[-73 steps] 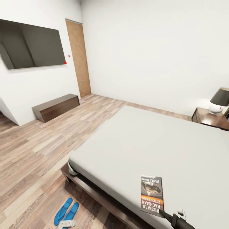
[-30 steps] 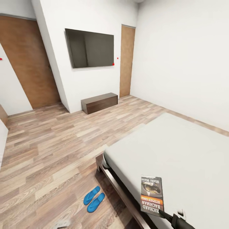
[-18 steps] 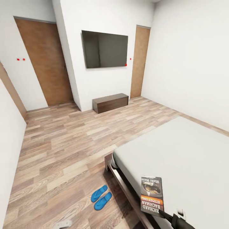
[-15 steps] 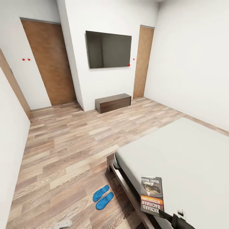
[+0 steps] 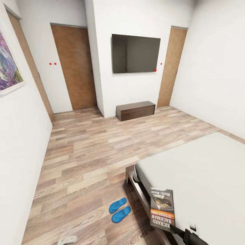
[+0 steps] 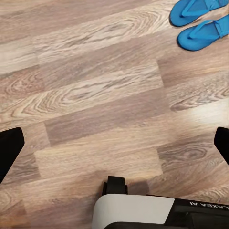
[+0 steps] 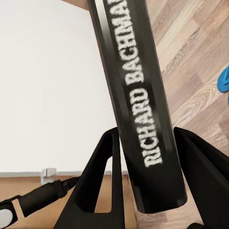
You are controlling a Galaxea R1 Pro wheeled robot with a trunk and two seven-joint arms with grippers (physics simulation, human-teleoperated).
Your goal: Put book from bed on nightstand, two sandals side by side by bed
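The thin dark paperback book (image 5: 162, 209) with the orange band is lifted off the large light-grey mattress bed (image 5: 204, 177), clamped by its spine between the closed fingers of the right gripper (image 7: 143, 157) at the near right. It has yet to reach a nightstand. The two bright-blue flip-flop sandals (image 5: 119, 210) already lie side by side on the wood-plank floor (image 5: 88, 160), just left of the bed's near corner. The left gripper (image 6: 114, 143) hangs wide open and empty over bare planks, while a long low dark-wood sideboard (image 5: 135, 110) stands under the black wall screen (image 5: 136, 53) on the far wall, well clear of any route.
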